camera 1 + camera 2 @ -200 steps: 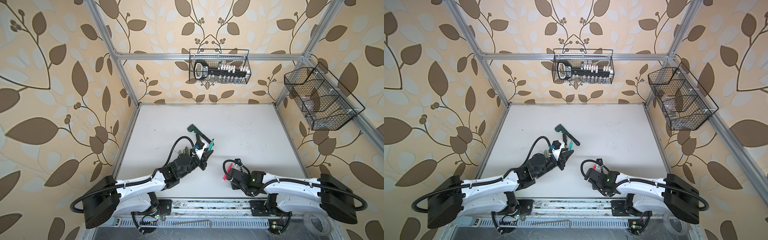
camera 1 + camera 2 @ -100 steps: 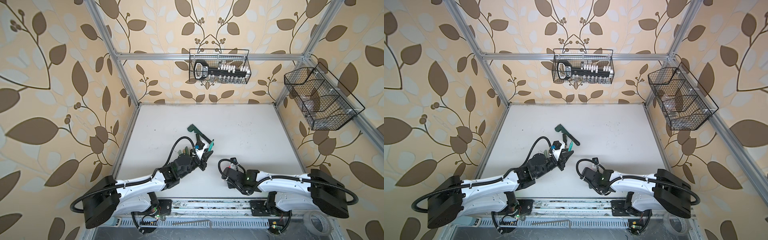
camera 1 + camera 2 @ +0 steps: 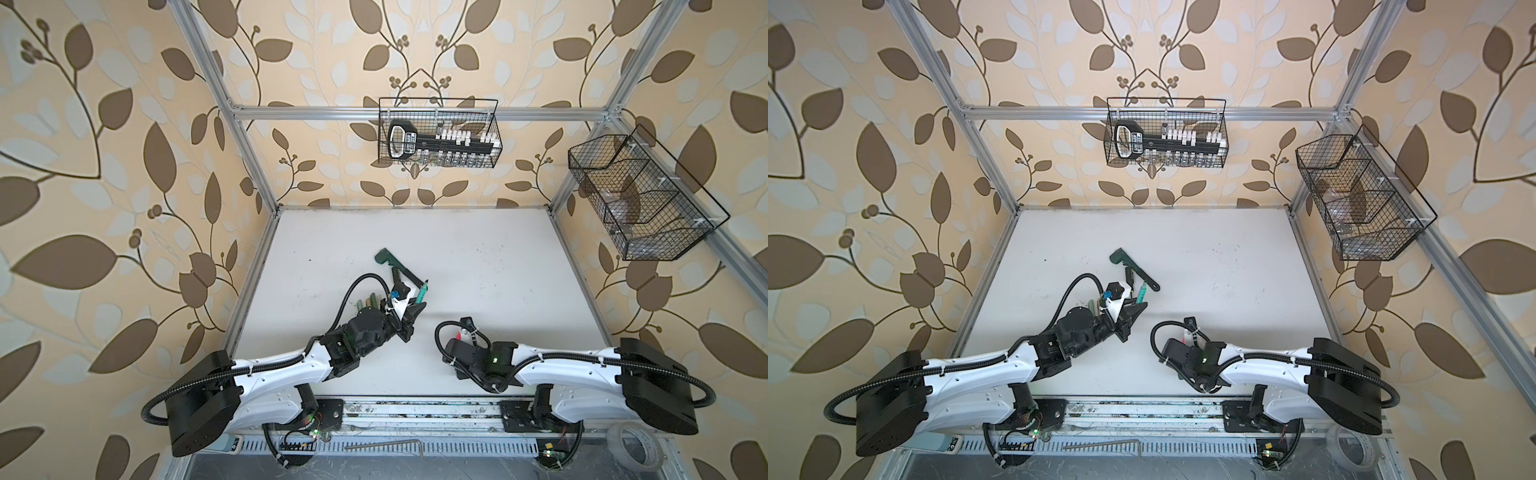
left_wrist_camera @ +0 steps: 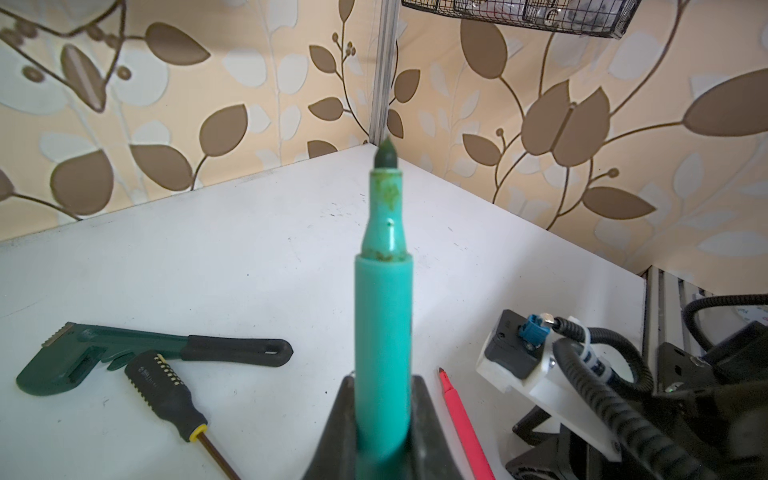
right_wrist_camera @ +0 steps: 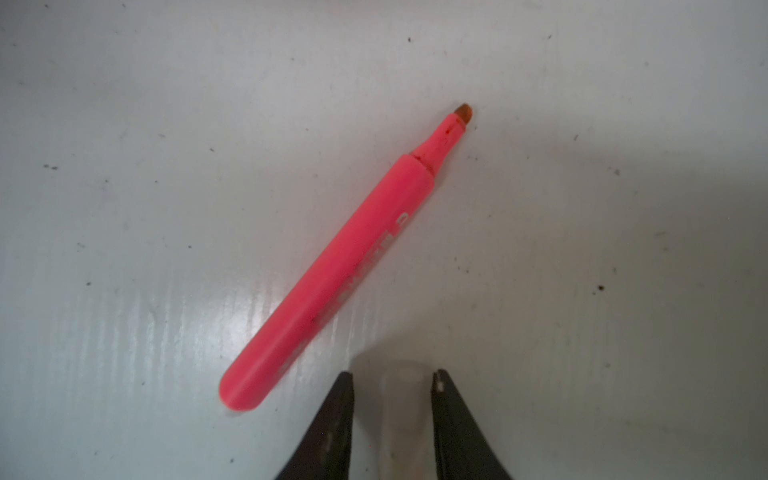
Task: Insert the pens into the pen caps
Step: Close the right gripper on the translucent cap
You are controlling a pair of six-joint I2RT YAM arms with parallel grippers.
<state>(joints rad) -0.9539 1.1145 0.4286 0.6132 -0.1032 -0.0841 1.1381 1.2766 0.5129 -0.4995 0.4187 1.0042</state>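
clamped in left hand: teal green pen, nib out ahead | between right hand's closing fingers, not yet gripped: pale translucent cap | flat on surface just ahead of it: neon pink pen, uncapped | handling guess: light, stiff, slick plastic; grip mid-barrel, clear of nib

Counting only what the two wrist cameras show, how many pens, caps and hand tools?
Pens: 2 (teal green marker pen, neon pink marker pen)
Caps: 1 (pale translucent plastic cap)
Hand tools: 2 (dark green wrench, black-handled screwdriver)
Total: 5
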